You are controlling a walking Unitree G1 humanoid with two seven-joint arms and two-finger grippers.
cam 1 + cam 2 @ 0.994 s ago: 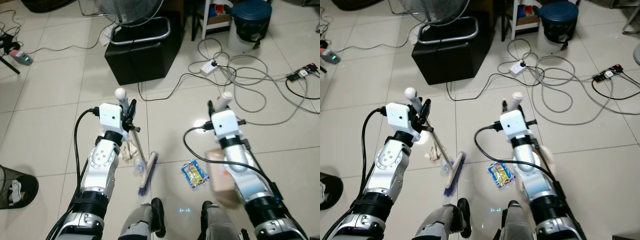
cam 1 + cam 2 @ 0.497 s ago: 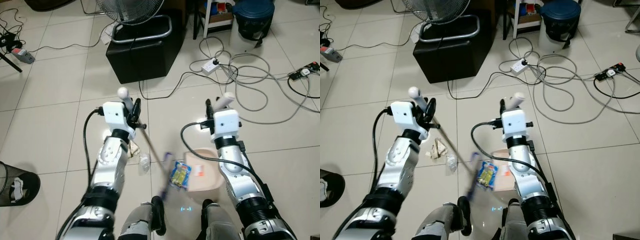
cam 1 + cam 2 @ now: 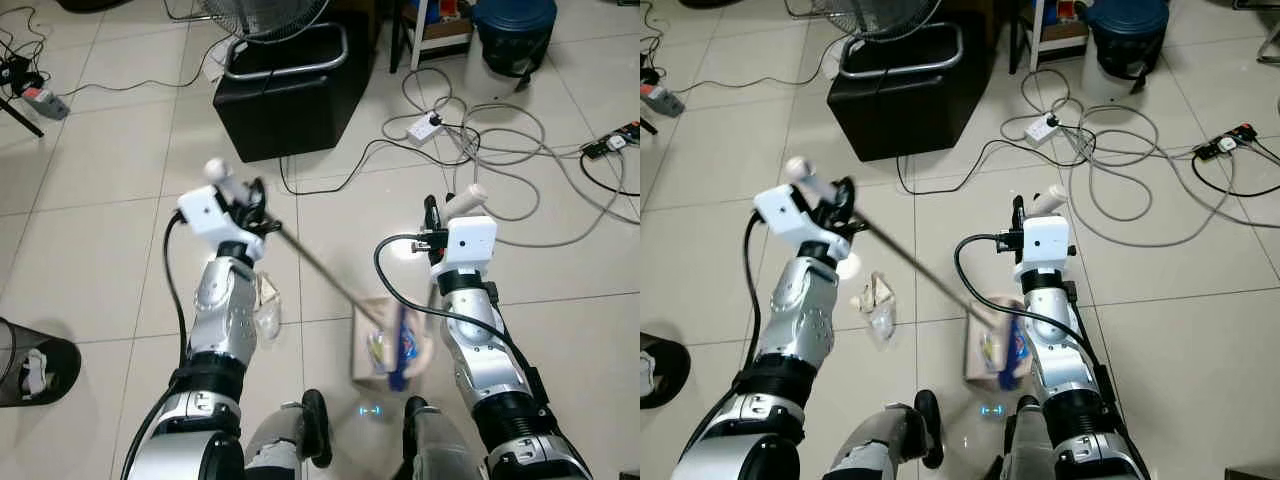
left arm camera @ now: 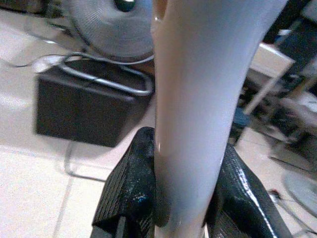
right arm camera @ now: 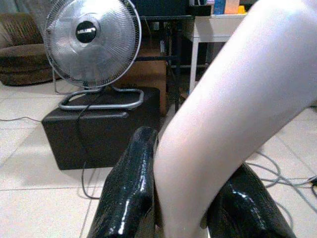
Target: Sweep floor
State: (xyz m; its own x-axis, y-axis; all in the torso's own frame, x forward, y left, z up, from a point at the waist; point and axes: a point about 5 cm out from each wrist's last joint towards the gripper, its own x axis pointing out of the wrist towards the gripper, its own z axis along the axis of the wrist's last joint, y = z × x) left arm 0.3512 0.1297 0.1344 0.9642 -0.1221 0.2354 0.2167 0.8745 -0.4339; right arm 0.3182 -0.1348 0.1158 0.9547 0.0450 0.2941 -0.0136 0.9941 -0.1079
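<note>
Left pincer [image 3: 252, 205]: clenched on the broom [image 3: 330, 280] handle's top end.
Broom: thin stiff rod, light; it slants from the left pincer down to its blue brush, below the right pincer; best held high for reach.
Litter [image 3: 262, 305]: crumpled paper, light, just below the left pincer.
Dustpan [image 3: 368, 340]: beige, on the floor [image 3: 100, 150] under the brush.
Right pincer [image 3: 432, 215]: clenched on the dustpan's white handle.
Wrist views: show both grips close up, and a fan [image 5: 91, 37] ahead.

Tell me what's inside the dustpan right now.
The blue brush head sits in the beige dustpan, over a blurred yellow-blue snack wrapper. Anything beneath them is hidden.
</note>
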